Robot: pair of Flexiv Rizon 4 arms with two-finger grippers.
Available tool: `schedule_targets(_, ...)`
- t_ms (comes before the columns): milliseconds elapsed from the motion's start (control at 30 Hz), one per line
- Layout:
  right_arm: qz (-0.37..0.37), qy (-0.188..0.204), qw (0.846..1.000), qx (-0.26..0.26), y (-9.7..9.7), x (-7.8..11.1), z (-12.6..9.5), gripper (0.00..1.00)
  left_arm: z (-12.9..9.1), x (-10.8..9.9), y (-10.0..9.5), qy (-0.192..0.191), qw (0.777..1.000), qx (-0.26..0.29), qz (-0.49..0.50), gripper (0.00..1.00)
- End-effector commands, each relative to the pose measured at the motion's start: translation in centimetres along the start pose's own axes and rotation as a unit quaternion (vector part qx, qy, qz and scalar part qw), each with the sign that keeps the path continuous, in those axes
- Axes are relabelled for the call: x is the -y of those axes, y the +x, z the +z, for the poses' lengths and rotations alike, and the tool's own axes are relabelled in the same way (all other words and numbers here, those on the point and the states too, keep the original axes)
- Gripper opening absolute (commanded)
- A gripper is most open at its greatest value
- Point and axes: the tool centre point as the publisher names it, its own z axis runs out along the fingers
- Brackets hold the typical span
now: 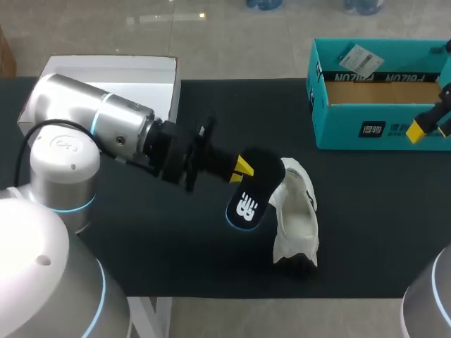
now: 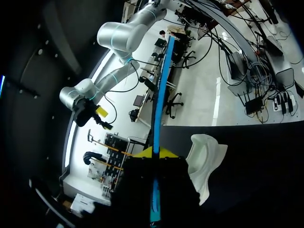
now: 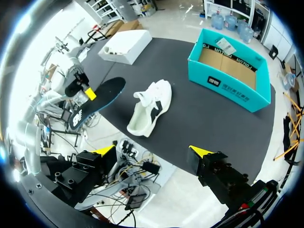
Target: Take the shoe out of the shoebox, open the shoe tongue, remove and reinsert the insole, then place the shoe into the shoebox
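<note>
While left hand [image 1: 243, 167] grips insole [image 1: 249, 200], shoe [image 1: 297, 215] lies nearby.

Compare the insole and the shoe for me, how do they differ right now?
The insole is black with a white logo; the shoe is white. The insole is thin and flat, the shoe bulky and open-topped. The insole is held off the table in the left end effector, while the shoe rests on the table with nothing gripping it. Both are outside the teal shoebox.
</note>
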Motion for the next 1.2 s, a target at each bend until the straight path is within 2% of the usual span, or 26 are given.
schedule_targets(33, 0.001, 0.002, 1.0, 0.0, -0.1, -0.2, 0.1, 1.0, 0.5, 0.4, 0.3, 0.015, 0.999, -0.023, -0.018, 0.0)
schedule_targets(400, 0.001, 0.002, 1.0, 0.0, -0.1, -0.2, 0.1, 1.0, 5.1, 3.0, 3.4, 0.098, 0.991, -0.063, -0.059, 0.0)
schedule_targets(533, 0.001, 0.002, 1.0, 0.0, -0.1, -0.2, 0.1, 1.0, 6.4, 3.5, 4.6, 0.112, 0.988, -0.084, -0.066, 0.0)
schedule_targets(867, 0.001, 0.002, 1.0, 0.0, -0.1, -0.2, 0.1, 1.0, 7.7, 1.7, 6.5, 0.111, 0.984, -0.089, -0.106, 0.0)
schedule_targets(1200, 0.001, 0.002, 1.0, 0.0, -0.1, -0.2, 0.1, 1.0, 10.0, 0.2, 7.8, 0.113, 0.98, -0.101, -0.132, 0.0)
